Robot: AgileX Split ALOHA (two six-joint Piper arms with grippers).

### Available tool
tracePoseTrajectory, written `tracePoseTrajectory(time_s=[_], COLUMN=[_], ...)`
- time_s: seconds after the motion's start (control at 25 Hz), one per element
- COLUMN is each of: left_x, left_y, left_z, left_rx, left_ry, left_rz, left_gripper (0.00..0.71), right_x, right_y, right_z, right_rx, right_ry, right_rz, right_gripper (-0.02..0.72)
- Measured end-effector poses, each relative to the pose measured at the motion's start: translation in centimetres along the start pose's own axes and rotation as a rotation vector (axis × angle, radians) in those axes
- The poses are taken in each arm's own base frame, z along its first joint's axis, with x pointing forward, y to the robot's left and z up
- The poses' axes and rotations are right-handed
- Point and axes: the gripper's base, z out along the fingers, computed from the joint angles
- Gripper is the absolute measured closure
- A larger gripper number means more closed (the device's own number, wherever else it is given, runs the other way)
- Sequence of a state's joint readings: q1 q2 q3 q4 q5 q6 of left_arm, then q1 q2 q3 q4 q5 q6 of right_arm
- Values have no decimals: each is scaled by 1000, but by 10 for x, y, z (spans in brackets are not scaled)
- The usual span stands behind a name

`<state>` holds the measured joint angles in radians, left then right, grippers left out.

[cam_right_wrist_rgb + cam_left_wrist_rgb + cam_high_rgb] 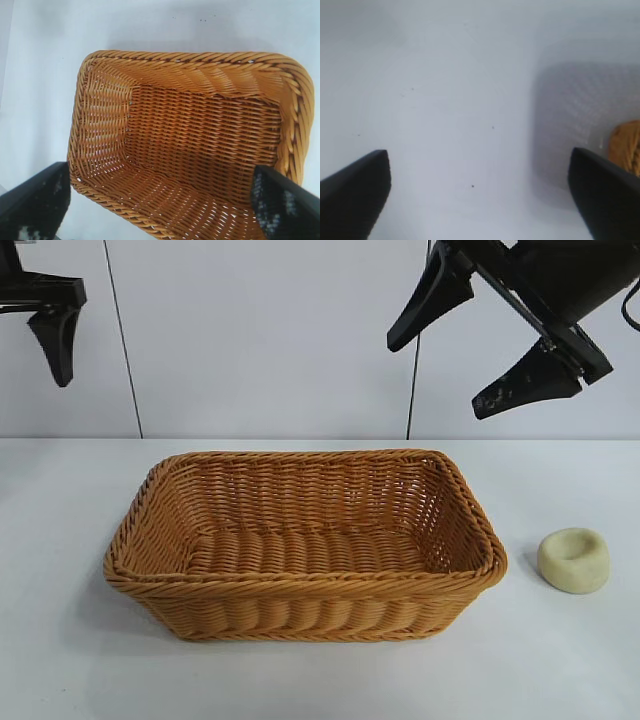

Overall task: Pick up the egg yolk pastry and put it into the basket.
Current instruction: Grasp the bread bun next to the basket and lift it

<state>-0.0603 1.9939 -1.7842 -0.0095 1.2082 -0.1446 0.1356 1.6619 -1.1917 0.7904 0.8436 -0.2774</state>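
Observation:
The egg yolk pastry (574, 560), a small pale cream puck with a dent on top, lies on the white table just right of the basket (300, 585). The orange-brown wicker basket stands in the table's middle with nothing inside it. My right gripper (480, 340) hangs open high above the basket's right end, well up and left of the pastry; its wrist view looks down into the basket (200, 145) between wide black fingers (35, 205). My left gripper (480, 192) is open high at the far left, over bare table, one finger (55, 340) showing.
White table all round the basket, with bare surface in front and to both sides. A pale wall with vertical seams stands behind. A corner of the basket (626, 145) shows at the edge of the left wrist view.

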Motion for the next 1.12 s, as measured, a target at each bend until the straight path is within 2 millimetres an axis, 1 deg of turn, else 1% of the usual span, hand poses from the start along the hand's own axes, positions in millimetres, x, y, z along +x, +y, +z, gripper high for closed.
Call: tracePoseTrajectory(time_s=[0.08, 0.2, 0.24, 0.32, 0.4, 0.44, 0.52, 0.56, 0.64, 0.8, 0.88, 0.96, 1.12], left_x=[-1, 3, 5, 16, 31, 42, 66, 80, 110, 175, 208, 238, 289], left_y=[6, 8, 8, 9, 11, 12, 16, 17, 22, 30, 35, 39, 45], left_z=[0, -2, -5, -11, -23, -27, -44, -48, -63, -75, -73, -72, -62], left_rx=[-4, -5, -4, -6, -6, -7, -7, -9, -16, -17, -19, -16, -5], left_ry=[-1, 4, 3, 13, 15, 24, 19, 30, 23, 38, 55, 23, -71], left_rz=[-12, -10, -6, 3, 15, 20, 29, 32, 38, 41, 41, 42, 55], left_gripper=[18, 18, 18, 18, 18, 18, 18, 18, 18, 18, 18, 18, 18], right_x=[0, 0, 0, 0, 0, 0, 0, 0, 0, 0, 0, 0, 0], right_y=[0, 0, 0, 0, 0, 0, 0, 0, 0, 0, 0, 0, 0], right_z=[0, 0, 0, 0, 0, 0, 0, 0, 0, 0, 0, 0, 0], right_rx=[0, 0, 0, 0, 0, 0, 0, 0, 0, 0, 0, 0, -1], right_ry=[0, 0, 0, 0, 0, 0, 0, 0, 0, 0, 0, 0, 4], right_rz=[0, 0, 0, 0, 0, 0, 0, 0, 0, 0, 0, 0, 0], right_gripper=[7, 7, 7, 7, 7, 7, 7, 7, 7, 7, 7, 7, 7])
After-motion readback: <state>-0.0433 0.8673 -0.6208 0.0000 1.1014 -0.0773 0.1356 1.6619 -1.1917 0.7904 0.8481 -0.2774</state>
